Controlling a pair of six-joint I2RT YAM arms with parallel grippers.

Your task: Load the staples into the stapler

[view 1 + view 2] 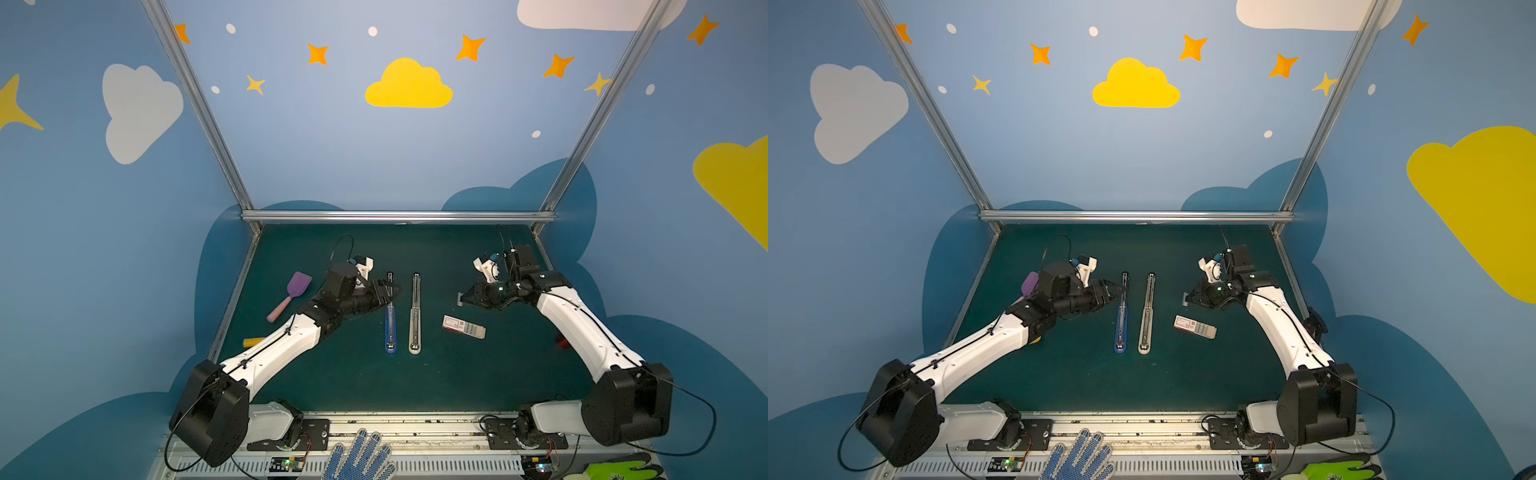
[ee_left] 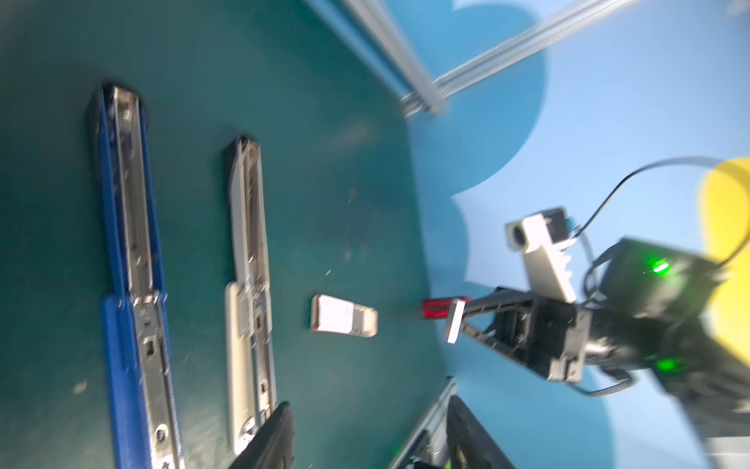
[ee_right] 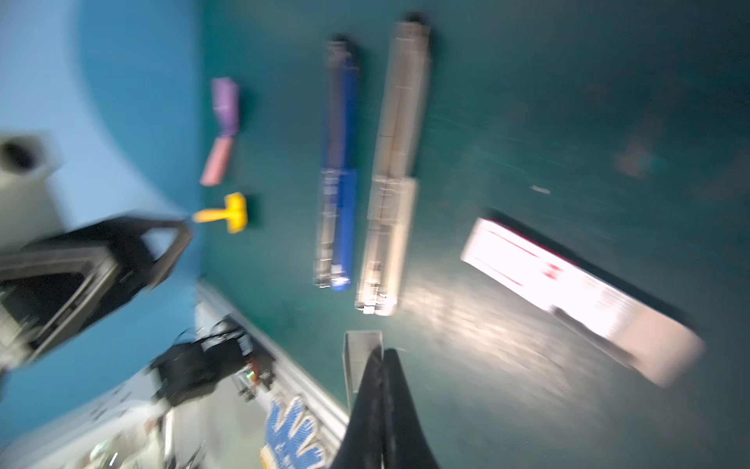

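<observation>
Pinches a grey staple strip [image 3: 357, 345] in pressed-together right jaws above the bench [image 1: 353, 382] near the staple box [image 1: 463, 327], left jaws spread by the blue stapler [image 1: 390, 328]; probably light, brittle, best held across long sides.

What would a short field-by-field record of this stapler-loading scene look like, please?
surface: green mat
staplers: blue stapler and white stapler, both opened flat, side by side, not touching
staples: staple box lies right of the white stapler, inner tray slid partly out
right arm: right gripper shut on a staple strip, held off the mat beyond the box
left arm: left gripper open, at the blue stapler's far half; contact unclear
clutter: purple spatula left of the staplers
</observation>
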